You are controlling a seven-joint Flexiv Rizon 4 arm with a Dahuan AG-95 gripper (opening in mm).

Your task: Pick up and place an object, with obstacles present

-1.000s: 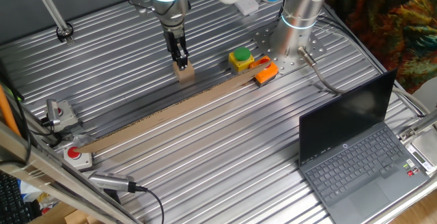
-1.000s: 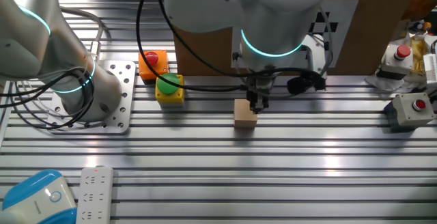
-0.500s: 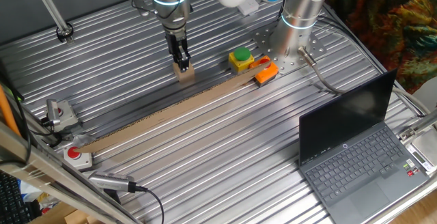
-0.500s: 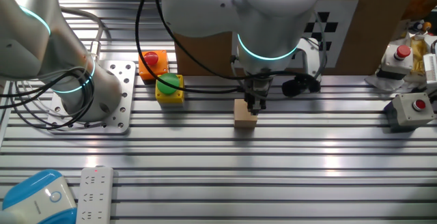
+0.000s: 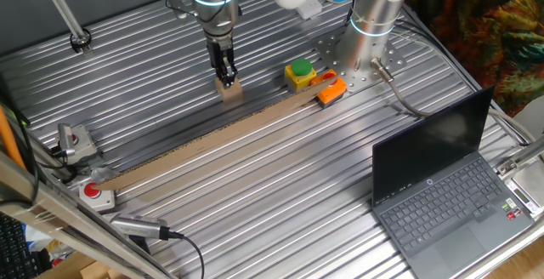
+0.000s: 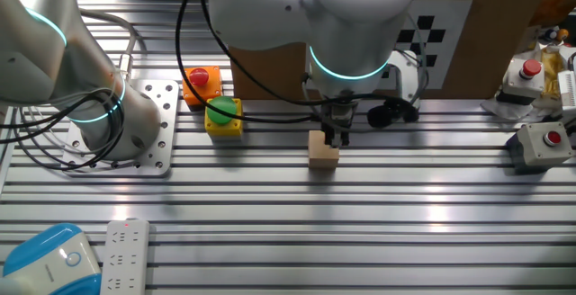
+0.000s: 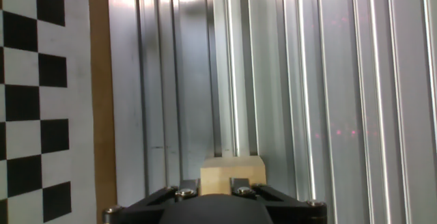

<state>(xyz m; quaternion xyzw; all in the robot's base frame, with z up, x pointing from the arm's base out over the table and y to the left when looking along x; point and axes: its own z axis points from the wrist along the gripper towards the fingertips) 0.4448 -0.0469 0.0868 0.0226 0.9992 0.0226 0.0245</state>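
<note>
**Tan block not yet pinned, strip ahead**

Tan block [image 5: 229,91] sits on the ribbed worktop [image 5: 255,194], and the pincer [image 5: 225,79] drops straight toward it, fingers apparently not yet clenched on its top. Just beside lies the long cardboard strip [image 5: 212,139], a barrier. Open slats lie beyond it; I'd say lift high first.

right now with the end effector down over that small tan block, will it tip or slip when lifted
The small tan block looks stiff and flat-sided, like wood or dense card, so the end effector can probably grip it without crushing. It sits squat on the ribbed table, so tipping seems unlikely, and rolling even less. It is likely light; the smooth faces could slip if the grip is shallow.
</note>
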